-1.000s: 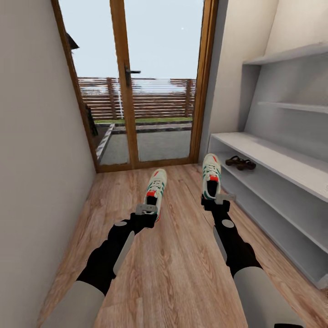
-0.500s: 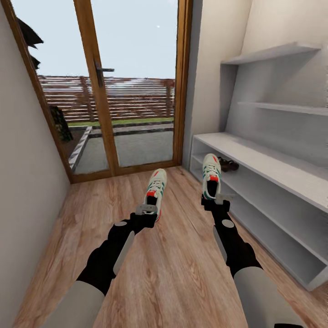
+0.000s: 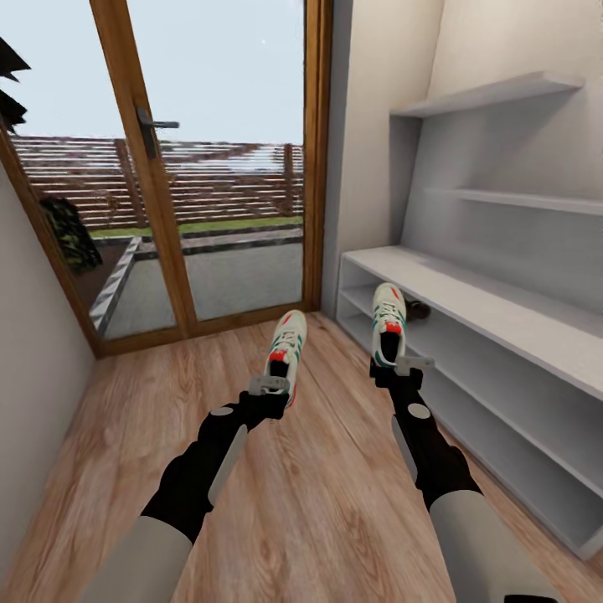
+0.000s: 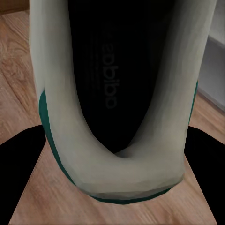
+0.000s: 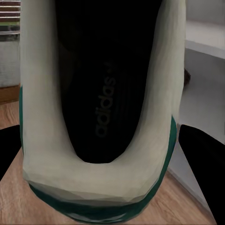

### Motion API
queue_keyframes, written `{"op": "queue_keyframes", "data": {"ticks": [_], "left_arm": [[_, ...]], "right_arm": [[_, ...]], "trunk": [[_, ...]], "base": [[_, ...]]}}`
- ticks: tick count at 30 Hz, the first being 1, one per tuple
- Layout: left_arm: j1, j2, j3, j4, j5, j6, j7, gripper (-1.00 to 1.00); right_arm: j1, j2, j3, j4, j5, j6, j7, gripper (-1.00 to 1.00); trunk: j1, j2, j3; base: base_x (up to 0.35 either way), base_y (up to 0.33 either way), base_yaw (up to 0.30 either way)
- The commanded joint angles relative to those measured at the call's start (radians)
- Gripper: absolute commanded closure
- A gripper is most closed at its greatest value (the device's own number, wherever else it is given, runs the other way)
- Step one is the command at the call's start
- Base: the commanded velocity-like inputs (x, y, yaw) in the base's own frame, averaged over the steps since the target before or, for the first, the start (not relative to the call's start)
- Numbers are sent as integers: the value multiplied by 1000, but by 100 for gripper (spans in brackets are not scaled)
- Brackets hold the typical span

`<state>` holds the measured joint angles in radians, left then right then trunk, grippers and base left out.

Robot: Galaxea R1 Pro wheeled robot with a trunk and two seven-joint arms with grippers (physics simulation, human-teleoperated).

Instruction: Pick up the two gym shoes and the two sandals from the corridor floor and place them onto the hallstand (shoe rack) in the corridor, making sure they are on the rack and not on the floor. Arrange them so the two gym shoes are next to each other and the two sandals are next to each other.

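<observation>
Head view: we hold 2 gym shoes, left gripper [image 3: 270, 387] clamping one gym shoe [image 3: 286, 345] by its heel, right gripper [image 3: 404, 366] the other gym shoe [image 3: 389, 322], beside the hallstand [image 3: 502, 314].

Left wrist view: the heel collar [image 4: 117, 154] looks light, soft, good to pinch.

Right wrist view: likewise.

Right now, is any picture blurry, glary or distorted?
Head view: sharp, wide-angle lines lean, flat light, no glare on the corridor floor. Left wrist view: the gym shoe looms close and soft. Right wrist view: the other gym shoe equally soft, background blurred.

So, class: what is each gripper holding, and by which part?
The left gripper holds one gym shoe by its heel end; the right gripper holds the other gym shoe likewise.
</observation>
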<state>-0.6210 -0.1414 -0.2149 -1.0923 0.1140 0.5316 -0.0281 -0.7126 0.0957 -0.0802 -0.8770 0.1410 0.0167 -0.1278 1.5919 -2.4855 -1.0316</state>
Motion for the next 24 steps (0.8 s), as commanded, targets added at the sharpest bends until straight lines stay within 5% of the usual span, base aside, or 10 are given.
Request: {"op": "queue_keyframes", "data": {"ticks": [1, 24], "left_arm": [[0, 0, 0, -1, 10, 5, 2, 100], [0, 0, 0, -1, 10, 5, 2, 100]], "right_arm": [[-1, 1, -3, 0, 11, 2, -1, 100], [-1, 1, -3, 0, 11, 2, -1, 100]], "trunk": [[0, 0, 0], [0, 0, 13]], "base": [[297, 230, -195], [291, 236, -242]]}}
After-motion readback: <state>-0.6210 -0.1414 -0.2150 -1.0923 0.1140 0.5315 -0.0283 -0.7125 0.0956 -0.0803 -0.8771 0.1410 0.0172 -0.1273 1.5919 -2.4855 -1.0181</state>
